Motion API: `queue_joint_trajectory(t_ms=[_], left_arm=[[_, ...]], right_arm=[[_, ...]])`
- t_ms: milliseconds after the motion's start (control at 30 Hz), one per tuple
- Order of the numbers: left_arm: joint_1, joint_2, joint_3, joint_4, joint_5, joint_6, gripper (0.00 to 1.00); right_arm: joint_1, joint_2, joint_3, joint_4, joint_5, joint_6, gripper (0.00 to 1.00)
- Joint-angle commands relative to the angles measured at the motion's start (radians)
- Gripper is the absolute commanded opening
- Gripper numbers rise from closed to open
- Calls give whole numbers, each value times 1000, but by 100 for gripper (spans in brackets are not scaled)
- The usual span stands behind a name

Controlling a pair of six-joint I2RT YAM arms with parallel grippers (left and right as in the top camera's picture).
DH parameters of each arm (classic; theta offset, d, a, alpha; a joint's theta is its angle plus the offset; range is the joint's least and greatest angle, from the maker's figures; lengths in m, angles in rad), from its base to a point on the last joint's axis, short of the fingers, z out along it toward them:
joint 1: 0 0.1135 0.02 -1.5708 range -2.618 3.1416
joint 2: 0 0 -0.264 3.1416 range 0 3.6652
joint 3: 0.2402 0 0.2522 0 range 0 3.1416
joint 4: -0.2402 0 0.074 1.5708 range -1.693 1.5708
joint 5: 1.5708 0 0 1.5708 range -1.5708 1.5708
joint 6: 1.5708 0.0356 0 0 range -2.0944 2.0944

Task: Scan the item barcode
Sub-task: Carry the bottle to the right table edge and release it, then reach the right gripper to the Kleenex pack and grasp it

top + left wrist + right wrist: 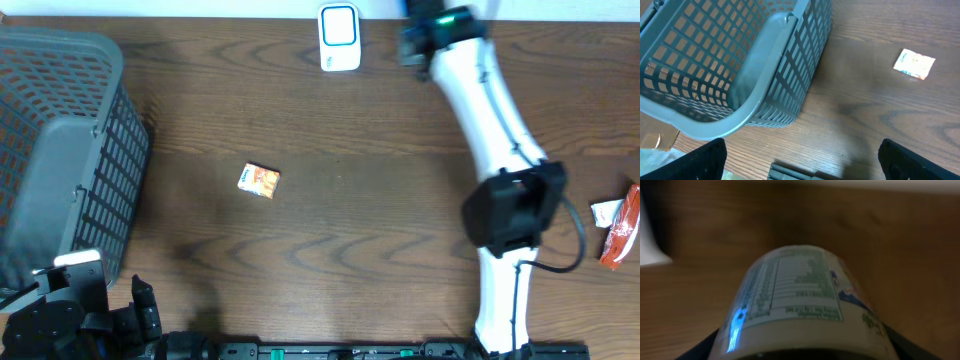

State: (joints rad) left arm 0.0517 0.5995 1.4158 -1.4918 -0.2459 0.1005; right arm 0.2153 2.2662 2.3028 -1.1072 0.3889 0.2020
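My right gripper [422, 42] reaches to the table's far edge and is shut on the item [446, 22], a round container held just right of the white and blue scanner [339, 38]. In the right wrist view the item [795, 287] fills the frame with its white nutrition label up. Blue light falls on the barcode [736, 327] at its left side, and my right gripper [802, 347] clasps it from both sides. My left gripper [800, 162] stands open and empty at the near left corner, its dark fingers [700, 162] wide apart.
A grey mesh basket [75, 165] stands at the left, its rim [760, 75] close to my left gripper [125, 320]. A small orange packet [259, 181] lies mid-table and shows in the left wrist view too [914, 64]. A red packet [620, 225] lies at the right edge.
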Motion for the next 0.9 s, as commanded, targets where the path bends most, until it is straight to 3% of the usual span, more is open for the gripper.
queue_joint_trajectory(t_ms=[0, 267, 433, 667, 767, 833, 867], left_arm=[[4, 0, 5, 0, -9, -12, 97], [4, 0, 5, 0, -9, -13, 97], [4, 0, 5, 0, -9, -13, 97], [4, 0, 5, 0, -9, -12, 97], [4, 0, 5, 0, -9, -12, 97], [4, 0, 5, 0, -9, -13, 97], [4, 0, 5, 0, -9, -12, 97]], right_arm=[[-152, 31, -1, -79, -111, 98, 48], [-467, 92, -21, -198, -158, 128, 46], [-628, 92, -94, -161, -165, 169, 47], [-795, 92, -303, -20, -320, 203, 47], [-826, 92, -410, 57, -320, 202, 52], [-836, 92, -446, 83, -320, 201, 64], [-837, 92, -444, 83, -321, 201, 78]])
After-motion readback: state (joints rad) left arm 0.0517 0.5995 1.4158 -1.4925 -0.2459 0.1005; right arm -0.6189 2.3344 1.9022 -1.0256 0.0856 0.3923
